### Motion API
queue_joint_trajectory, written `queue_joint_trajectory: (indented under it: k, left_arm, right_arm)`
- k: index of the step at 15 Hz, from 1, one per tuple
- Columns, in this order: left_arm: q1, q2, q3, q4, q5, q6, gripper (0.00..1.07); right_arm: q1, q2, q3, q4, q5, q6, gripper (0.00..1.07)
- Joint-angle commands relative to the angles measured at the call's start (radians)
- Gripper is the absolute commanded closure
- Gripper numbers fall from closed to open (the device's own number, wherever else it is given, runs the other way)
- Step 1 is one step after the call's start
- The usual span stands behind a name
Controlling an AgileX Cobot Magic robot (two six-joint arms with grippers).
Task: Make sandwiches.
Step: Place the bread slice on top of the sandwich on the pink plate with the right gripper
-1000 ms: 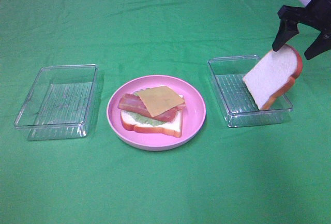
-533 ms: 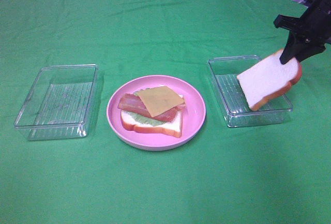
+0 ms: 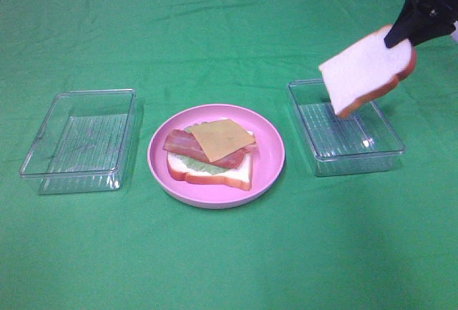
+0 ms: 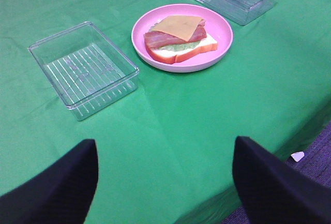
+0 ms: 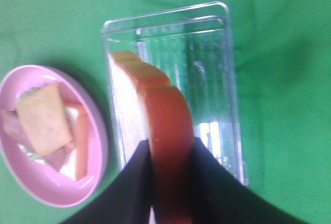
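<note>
An open-faced sandwich lies on the round pink plate: a bread slice, green lettuce, reddish bacon and a cheese square on top. It also shows in the left wrist view and the right wrist view. My right gripper is shut on a second bread slice by its crust and holds it tilted in the air above the right clear tray. In the right wrist view the slice sits between the fingers. My left gripper is open and empty, near the table's front edge.
A clear plastic tray stands left of the plate and another right of it. Green cloth covers the table. The table's front edge and the floor show in the left wrist view.
My right gripper closed on the bread slice that leaned in the right tray and lifted it up and out of the tray. The plate and left arm have not moved.
</note>
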Motion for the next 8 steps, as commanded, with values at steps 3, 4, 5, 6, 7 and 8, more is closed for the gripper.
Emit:
queue_joint_trajectory:
  k: [3,4,5,6,7,8]
  left_arm:
    - [-0.004,-0.023,0.007,-0.001,-0.006,-0.001,0.37]
    - [-0.004,-0.023,0.007,-0.001,-0.006,-0.002,0.37]
    - [-0.004,-0.023,0.007,0.0,-0.006,-0.002,0.37]
    - [-0.004,-0.023,0.007,0.0,-0.006,-0.002,0.37]
    - [-0.004,-0.023,0.007,0.0,-0.006,-0.002,0.37]
    - [-0.004,-0.023,0.007,0.0,-0.006,-0.002,0.37]
  right_arm:
    - [0.012,-0.053,0.032,0.259,0.091,-0.087,1.07]
    - [0.038,-0.055,0.07,0.311,0.091,-0.103,1.07]
    - [0.064,-0.055,0.107,0.346,0.088,-0.127,1.07]
    - [0.106,-0.055,0.148,0.39,0.075,-0.143,1.07]
    - [0.151,-0.055,0.192,0.425,0.045,-0.15,1.07]
    - [0.199,-0.055,0.242,0.461,-0.001,-0.159,1.07]
